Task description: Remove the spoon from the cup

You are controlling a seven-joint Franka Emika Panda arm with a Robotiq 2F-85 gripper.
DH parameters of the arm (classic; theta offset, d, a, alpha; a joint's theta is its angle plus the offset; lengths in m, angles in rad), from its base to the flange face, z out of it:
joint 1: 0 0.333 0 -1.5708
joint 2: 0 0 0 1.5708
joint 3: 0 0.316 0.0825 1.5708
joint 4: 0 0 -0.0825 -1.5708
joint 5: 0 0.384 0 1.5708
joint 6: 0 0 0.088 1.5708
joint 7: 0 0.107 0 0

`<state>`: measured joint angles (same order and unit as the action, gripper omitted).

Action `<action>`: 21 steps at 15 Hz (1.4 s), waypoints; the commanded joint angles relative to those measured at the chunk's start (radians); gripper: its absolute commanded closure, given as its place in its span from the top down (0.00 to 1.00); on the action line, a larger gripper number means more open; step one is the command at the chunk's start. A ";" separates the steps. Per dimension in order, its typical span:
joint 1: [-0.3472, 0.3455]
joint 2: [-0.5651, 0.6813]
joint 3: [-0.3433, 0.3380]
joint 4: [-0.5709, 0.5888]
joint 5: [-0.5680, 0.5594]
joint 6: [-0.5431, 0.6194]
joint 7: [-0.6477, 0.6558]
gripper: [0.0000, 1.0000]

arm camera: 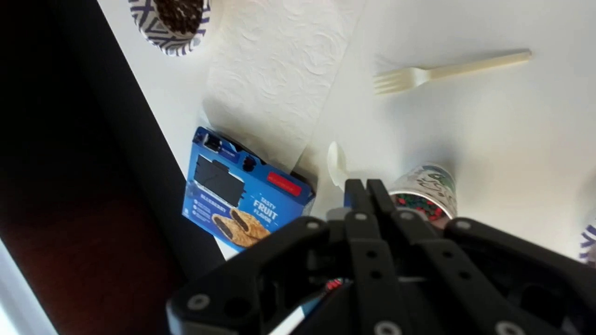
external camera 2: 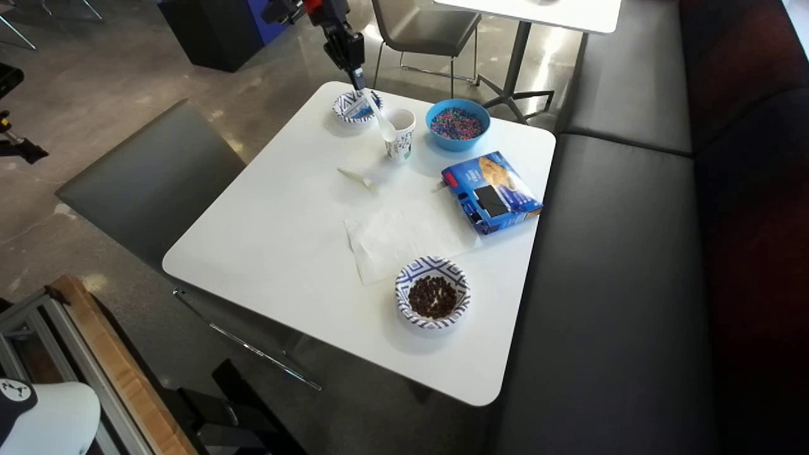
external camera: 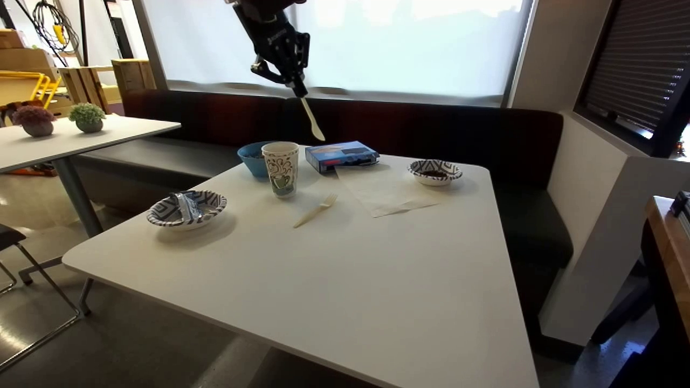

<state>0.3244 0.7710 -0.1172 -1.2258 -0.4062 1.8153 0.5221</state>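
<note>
While the gripper (arm camera: 365, 187) pinches the spoon (arm camera: 336, 163) by its handle end, in midair outside the cup (external camera: 281, 171), I suspect a jolt could twist it loose from so short a hold.

brightly backlit, softly shadowed

lit from behind in an exterior view by a wide window (external camera: 415, 59), glaring near white along the top and darkening the gripper (external camera: 300, 91) almost to silhouette. in an exterior view, shining off the floor (external camera 2: 548, 50) and washing out the spoon (external camera 2: 378, 115) against the pale cup (external camera 2: 399, 150). in the wrist view, softly shadowed beside the fork (arm camera: 447, 71), sinking to near black over the bench (arm camera: 125, 130). blurred in both exterior views, smudging print on the box (external camera 2: 499, 189); crisper in the wrist view, with large lettering readable.
</note>
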 commanded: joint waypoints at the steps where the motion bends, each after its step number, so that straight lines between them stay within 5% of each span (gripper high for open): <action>1: 0.006 -0.062 -0.027 -0.156 -0.034 -0.013 0.065 0.01; 6: 0.009 -0.058 -0.058 -0.260 -0.124 -0.047 0.119 0.01; 11: 0.002 -0.037 -0.060 -0.321 -0.369 -0.030 0.050 0.01; 12: -0.025 -0.024 -0.031 -0.273 -0.309 -0.068 0.083 0.04; 21: 0.005 0.029 -0.032 -0.268 -0.463 -0.060 0.128 0.01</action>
<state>0.3205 0.7531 -0.1675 -1.5176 -0.7914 1.7624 0.5976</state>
